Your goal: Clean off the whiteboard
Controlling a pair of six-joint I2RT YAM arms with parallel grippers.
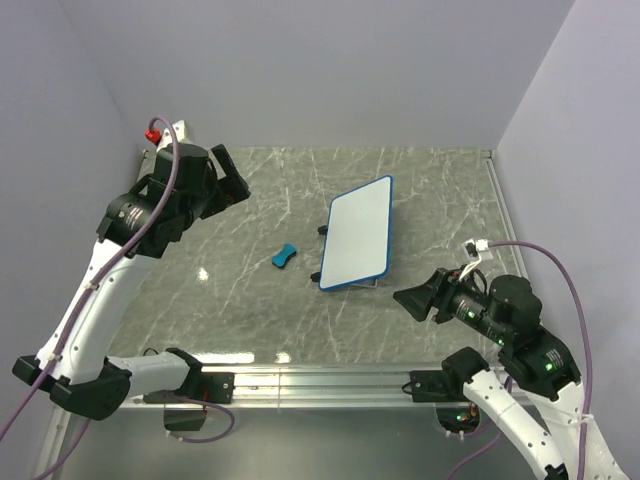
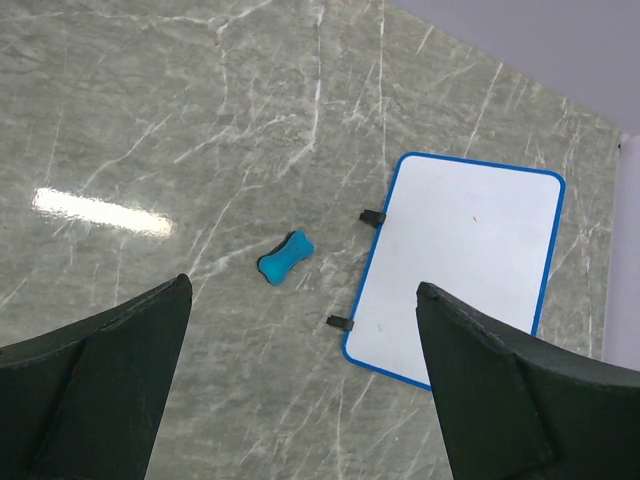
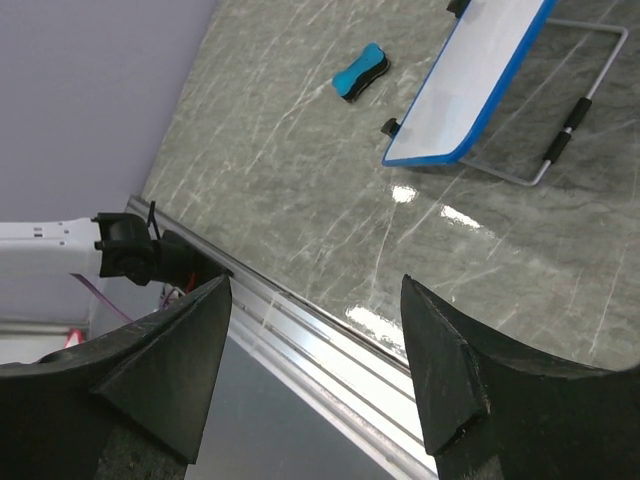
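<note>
At the lower right of the top view, the right end effector [image 3: 315,290] is raised near the counter [image 1: 250,320] front, jaws wide apart and empty, aimed at the whiteboard [image 1: 358,232]. The board leans on its wire stand [image 3: 570,120] mid-frame, its face tilted up within reach and looking nearly clean but for a tiny red speck. The blue eraser [image 1: 285,255] lies loose just left of it, and at upper left the left end effector [image 2: 303,300] hovers high, likewise spread and empty, probably keeping clear.

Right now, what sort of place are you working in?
Probably a robotics lab test cell: a marble-patterned tabletop boxed in by plain pale walls, an aluminium mounting rail along its near edge, and a small whiteboard and blue eraser laid out.
</note>
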